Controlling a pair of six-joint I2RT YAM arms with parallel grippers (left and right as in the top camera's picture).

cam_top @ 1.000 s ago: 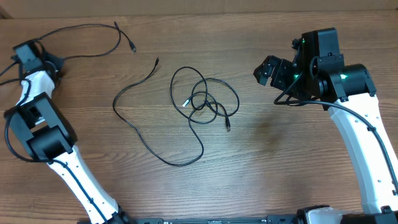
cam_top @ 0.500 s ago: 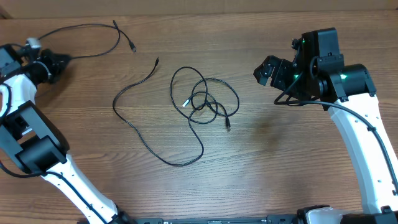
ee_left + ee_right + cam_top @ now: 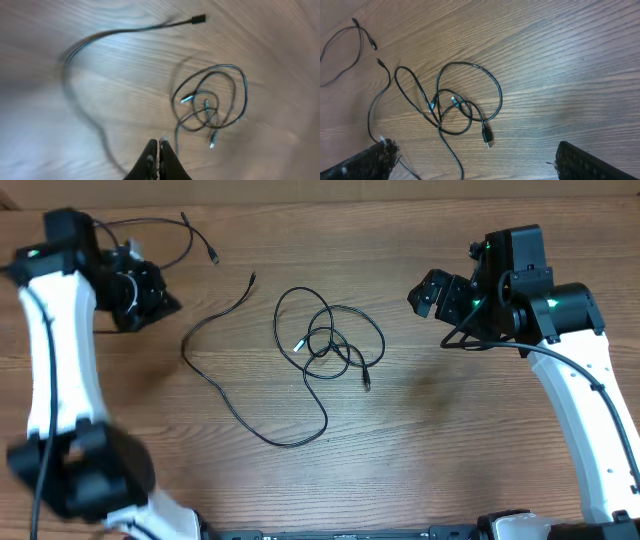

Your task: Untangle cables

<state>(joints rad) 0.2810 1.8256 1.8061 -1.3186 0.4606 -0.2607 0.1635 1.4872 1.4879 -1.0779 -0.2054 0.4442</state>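
A knotted bundle of thin black cables (image 3: 330, 345) lies at the table's middle. One long strand (image 3: 215, 375) runs from it in a wide curve to a plug (image 3: 252, 277). A separate cable (image 3: 170, 225) lies at the far left. My left gripper (image 3: 165, 302) is shut and empty, above the table to the left of the long strand; in its wrist view the fingers (image 3: 159, 150) are pressed together, with the bundle (image 3: 210, 105) ahead. My right gripper (image 3: 430, 295) is open and empty to the right of the bundle, which shows in its wrist view (image 3: 460, 107) beyond the spread fingers (image 3: 480, 165).
The wooden table (image 3: 450, 440) fills the view. The right arm's own thick black wire (image 3: 470, 340) hangs below its wrist. The separate cable's plugs (image 3: 362, 32) show at the top left of the right wrist view.
My left arm has swung from the table's far left edge to the right, toward the long strand. The right arm and the cables have not moved.
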